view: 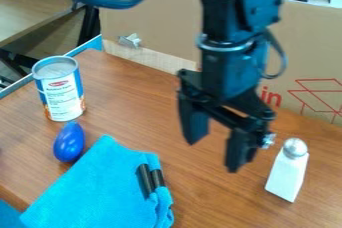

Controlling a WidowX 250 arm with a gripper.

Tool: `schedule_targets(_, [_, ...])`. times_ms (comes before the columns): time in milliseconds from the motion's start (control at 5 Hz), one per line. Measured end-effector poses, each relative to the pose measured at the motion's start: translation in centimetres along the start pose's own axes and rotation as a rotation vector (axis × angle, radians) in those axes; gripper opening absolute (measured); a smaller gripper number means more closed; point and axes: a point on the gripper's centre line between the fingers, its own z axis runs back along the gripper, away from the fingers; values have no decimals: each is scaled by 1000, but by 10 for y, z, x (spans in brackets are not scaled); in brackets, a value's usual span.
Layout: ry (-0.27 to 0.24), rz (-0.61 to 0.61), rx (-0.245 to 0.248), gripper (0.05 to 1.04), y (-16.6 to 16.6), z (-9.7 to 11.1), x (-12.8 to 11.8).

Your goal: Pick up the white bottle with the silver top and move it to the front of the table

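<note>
Gripper (214,155) hangs over wood tbl (224,204), pincer apart w/ nothing in it, so no grasp made: white shaker (288,173) upright nearby, blue cloth (93,192) folded w/ 2 blk rods (145,179) on top, blue egg-shaped obj (69,142) just beside can (61,92).

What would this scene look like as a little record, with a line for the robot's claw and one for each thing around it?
Gripper: black gripper, fingers apart, holding nothing
Gripper position: hanging between cloth and shaker
Cloth: blue, folded
On the cloth: two short dark rod-like pieces, side by side
Shaker: white with silvery top, upright
Can: labelled, upright
Egg-shaped thing: shiny blue, between can and cloth
Surface: brown wooden table
Behind: cardboard
</note>
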Motion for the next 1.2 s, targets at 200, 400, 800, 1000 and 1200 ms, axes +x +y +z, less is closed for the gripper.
schedule_targets(200, [-38, -9, -29, 1000, -7, -4, 24])
schedule_targets(400, [-61, 18, -5, 1000, -8, -7, 47])
schedule_targets(800, [-26, 30, 3, 1000, -11, -37, 83])
schedule_targets(1000, [-11, 52, 23, 1000, -11, -50, 90])
schedule_targets(1200, [-33, 59, 20, 1000, -19, -54, 94])
